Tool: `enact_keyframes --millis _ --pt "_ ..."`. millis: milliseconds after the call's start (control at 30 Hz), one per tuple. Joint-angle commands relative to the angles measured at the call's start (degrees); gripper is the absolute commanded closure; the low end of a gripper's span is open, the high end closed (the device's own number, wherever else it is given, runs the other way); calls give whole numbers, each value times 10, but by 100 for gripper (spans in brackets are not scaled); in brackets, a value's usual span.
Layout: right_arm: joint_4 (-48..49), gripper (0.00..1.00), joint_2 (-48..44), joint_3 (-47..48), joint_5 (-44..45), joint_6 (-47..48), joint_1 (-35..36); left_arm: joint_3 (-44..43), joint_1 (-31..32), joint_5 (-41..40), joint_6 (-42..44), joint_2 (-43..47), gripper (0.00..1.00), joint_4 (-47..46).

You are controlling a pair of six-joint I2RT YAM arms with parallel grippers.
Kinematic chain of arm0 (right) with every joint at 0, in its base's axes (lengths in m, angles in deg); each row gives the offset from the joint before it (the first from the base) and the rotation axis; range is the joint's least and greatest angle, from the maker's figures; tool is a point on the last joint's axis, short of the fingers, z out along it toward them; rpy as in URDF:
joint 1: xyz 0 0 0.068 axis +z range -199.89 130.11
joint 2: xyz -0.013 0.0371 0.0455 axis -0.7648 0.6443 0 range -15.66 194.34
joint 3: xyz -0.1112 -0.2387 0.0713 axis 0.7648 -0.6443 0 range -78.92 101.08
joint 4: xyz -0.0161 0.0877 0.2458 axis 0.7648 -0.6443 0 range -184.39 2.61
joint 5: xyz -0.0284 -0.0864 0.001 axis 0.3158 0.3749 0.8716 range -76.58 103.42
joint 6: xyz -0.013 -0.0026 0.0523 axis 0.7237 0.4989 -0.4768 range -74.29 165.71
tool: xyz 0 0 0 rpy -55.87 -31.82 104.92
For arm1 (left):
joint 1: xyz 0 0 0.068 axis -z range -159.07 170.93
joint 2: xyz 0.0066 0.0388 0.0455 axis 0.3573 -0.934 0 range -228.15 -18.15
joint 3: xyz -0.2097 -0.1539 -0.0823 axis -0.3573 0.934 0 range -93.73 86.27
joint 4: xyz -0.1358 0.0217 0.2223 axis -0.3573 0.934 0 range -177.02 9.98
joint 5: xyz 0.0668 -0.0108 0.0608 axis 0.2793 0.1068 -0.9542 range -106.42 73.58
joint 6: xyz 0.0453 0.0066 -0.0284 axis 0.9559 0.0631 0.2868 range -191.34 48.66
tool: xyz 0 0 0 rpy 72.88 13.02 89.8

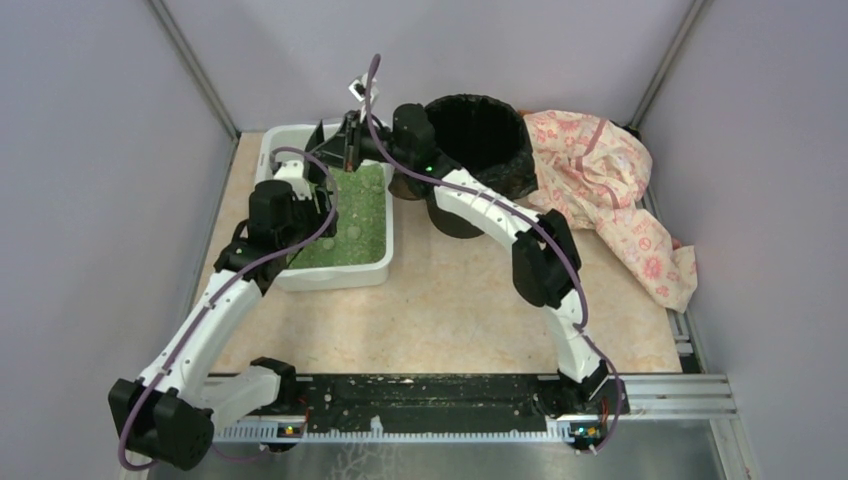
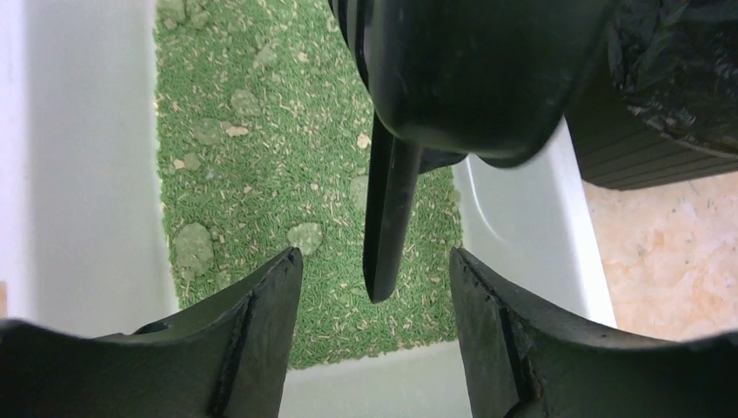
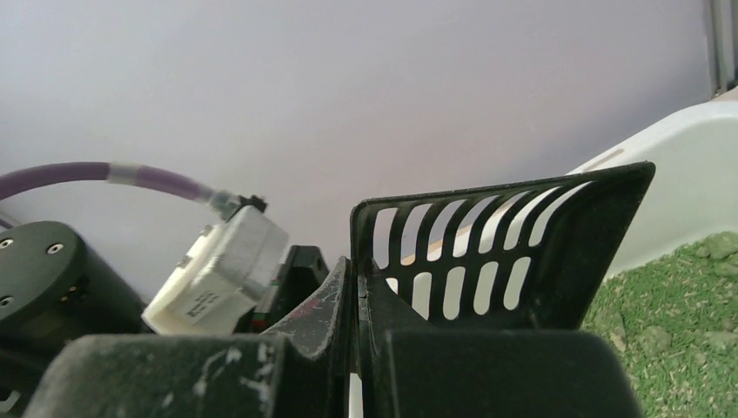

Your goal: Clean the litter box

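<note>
The litter box (image 1: 335,272) is found at the far left of the table (image 1: 450,310), filled with green litter. A round black bin (image 1: 515,170) stands just beside it on the right. A pink flowered cloth (image 1: 610,190) lies at the far right, well apart from the box.

The right gripper (image 3: 358,296) is closed tightly on a black slotted scoop (image 3: 566,252). The scoop is held over the far end of the box. Light is seen through its slots and nothing is seen lying in it, so it is judged to be empty. Whether its lower edge touches the litter cannot be told.

The left gripper (image 2: 376,261) hangs over the near part of the box with its jaws apart, and nothing is held. In its own view a narrow black part of the scoop (image 2: 387,209) is seen between the fingers.

Several pale clumps (image 2: 193,247) lie on the litter, mostly along the left wall (image 2: 87,174) and in the middle. From this it is judged that the cleaning is not finished. The clumps must be scooped up, the loose grains sifted out, and the waste carried right to the bin. What the bin already holds is hidden by its dark bag, so it cannot be said how much has been removed.
</note>
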Motion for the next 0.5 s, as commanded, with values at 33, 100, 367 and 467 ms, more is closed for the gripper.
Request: enact_keyframes --millis 33,100,367,467 --pt "96 100 -79 -33 -27 -34 1 11 12 1 -2 -7 33 -15" --pt "117 100 -87 -45 -34 -56 2 12 13 2 -2 -11 35 -15" --pt "161 100 -105 -80 -44 -82 3 9 20 6 -2 -12 100 -8" --pt "158 100 -109 -88 -41 -75 2 -2 21 25 -1 -2 100 2"
